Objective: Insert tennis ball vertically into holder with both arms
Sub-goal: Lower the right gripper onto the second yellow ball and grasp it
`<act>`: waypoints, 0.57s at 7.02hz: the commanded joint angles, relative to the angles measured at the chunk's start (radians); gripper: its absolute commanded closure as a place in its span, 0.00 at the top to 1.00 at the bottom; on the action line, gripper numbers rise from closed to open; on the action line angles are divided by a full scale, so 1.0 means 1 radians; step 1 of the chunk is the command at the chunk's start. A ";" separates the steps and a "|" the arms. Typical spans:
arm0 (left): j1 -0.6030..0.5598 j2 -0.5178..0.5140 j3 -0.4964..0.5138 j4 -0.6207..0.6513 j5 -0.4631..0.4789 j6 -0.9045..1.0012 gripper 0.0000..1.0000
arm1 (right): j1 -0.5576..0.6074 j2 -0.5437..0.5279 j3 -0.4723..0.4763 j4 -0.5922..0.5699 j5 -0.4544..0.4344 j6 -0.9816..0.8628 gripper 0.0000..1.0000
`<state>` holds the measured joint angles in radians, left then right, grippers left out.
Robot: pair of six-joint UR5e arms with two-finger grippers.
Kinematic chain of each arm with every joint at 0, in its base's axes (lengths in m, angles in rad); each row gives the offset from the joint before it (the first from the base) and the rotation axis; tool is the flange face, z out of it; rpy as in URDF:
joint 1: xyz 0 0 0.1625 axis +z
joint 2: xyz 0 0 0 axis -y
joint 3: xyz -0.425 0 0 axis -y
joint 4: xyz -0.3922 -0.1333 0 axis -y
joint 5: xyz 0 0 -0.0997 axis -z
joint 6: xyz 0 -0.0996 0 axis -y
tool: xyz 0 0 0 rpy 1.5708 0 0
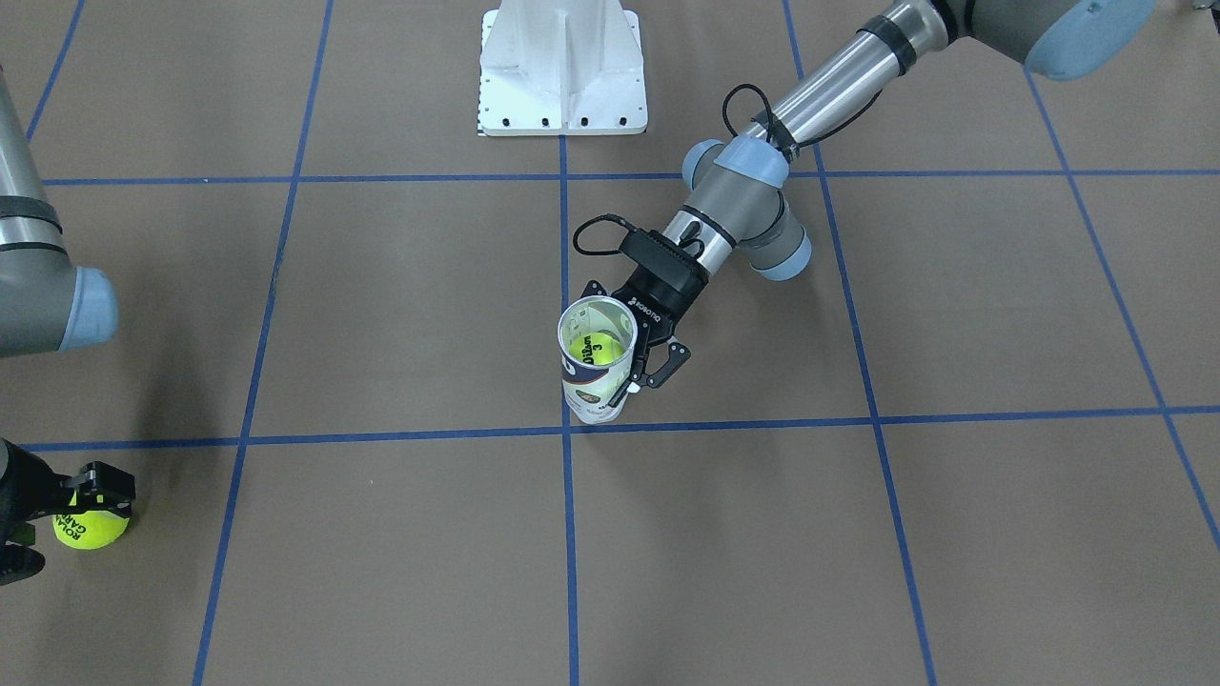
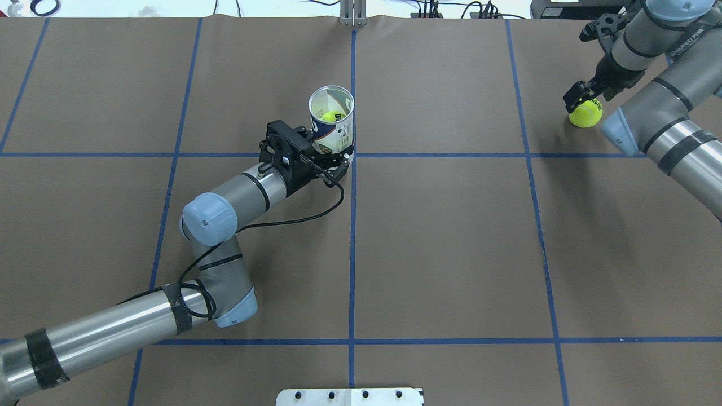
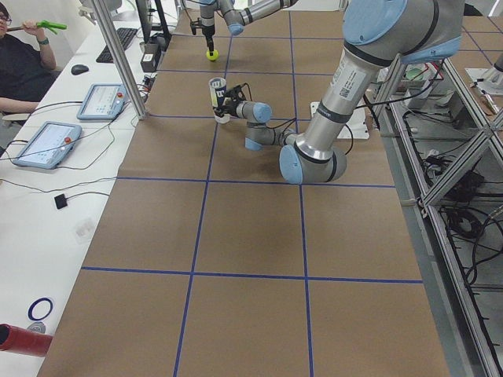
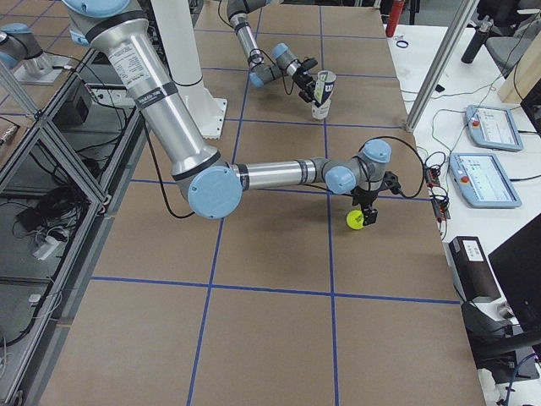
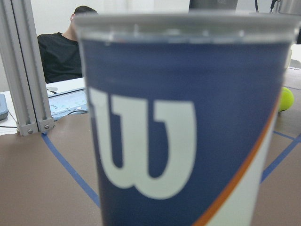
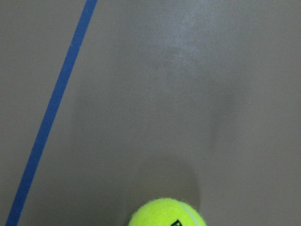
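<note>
The holder (image 1: 593,381) stands upright near the table's middle, open end up, with one tennis ball (image 1: 600,349) inside it. My left gripper (image 1: 607,341) is part open around the holder, one finger on each side of it; it shows in the overhead view (image 2: 330,149) too. The left wrist view is filled by the holder's navy band and white W (image 5: 146,141). A second tennis ball (image 2: 585,113) is at the table's far right. My right gripper (image 2: 582,105) is open just above it, not yet holding it. This ball also shows in the front view (image 1: 91,527) and the right wrist view (image 6: 167,214).
The white pedestal base (image 1: 562,71) stands at the robot's side of the table. Blue tape lines (image 2: 353,254) grid the brown surface. An aluminium post (image 3: 122,59) and an operators' desk with tablets (image 3: 45,144) border the far edge.
</note>
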<state>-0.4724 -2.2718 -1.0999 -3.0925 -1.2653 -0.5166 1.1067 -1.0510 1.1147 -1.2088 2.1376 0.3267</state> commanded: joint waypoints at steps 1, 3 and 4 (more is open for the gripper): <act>-0.006 0.000 0.000 0.000 -0.002 0.001 0.70 | -0.021 -0.017 -0.001 0.000 -0.022 0.000 1.00; -0.008 0.000 0.000 0.000 -0.002 0.001 0.70 | -0.024 -0.011 -0.001 -0.006 -0.024 0.003 0.59; -0.008 0.000 0.000 0.000 -0.002 0.000 0.70 | -0.024 -0.006 0.000 0.000 -0.022 0.000 0.01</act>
<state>-0.4795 -2.2718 -1.0999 -3.0925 -1.2670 -0.5161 1.0840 -1.0625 1.1138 -1.2123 2.1148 0.3284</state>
